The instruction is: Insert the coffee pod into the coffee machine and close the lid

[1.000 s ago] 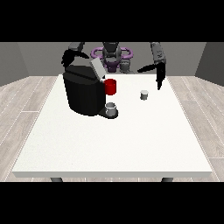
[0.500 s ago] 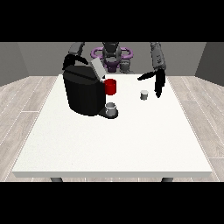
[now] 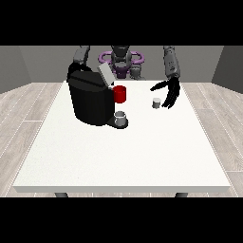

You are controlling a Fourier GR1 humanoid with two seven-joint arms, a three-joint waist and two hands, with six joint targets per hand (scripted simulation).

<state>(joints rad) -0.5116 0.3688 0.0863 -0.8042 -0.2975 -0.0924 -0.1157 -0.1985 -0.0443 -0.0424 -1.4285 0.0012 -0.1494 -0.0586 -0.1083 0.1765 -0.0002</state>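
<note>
A small grey coffee pod (image 3: 156, 102) stands on the white table (image 3: 142, 152), right of the black coffee machine (image 3: 91, 98). The machine's grey lid (image 3: 106, 75) is tilted up and open. The hand at the view's right (image 3: 169, 93) hangs just right of the pod, fingers spread and open, thumb reaching towards the pod without plainly touching it. The hand at the view's left (image 3: 75, 68) sits behind the machine's top left corner, mostly hidden.
A red part (image 3: 120, 94) sticks out of the machine's right side above a grey cup (image 3: 121, 118) on its drip tray. The table's front half lies bare towards the near edge.
The hand at the view's right has come down and inward, from above the table's right side to right beside the pod. The machine and lid are unchanged; the other hand has sunk lower behind the machine.
</note>
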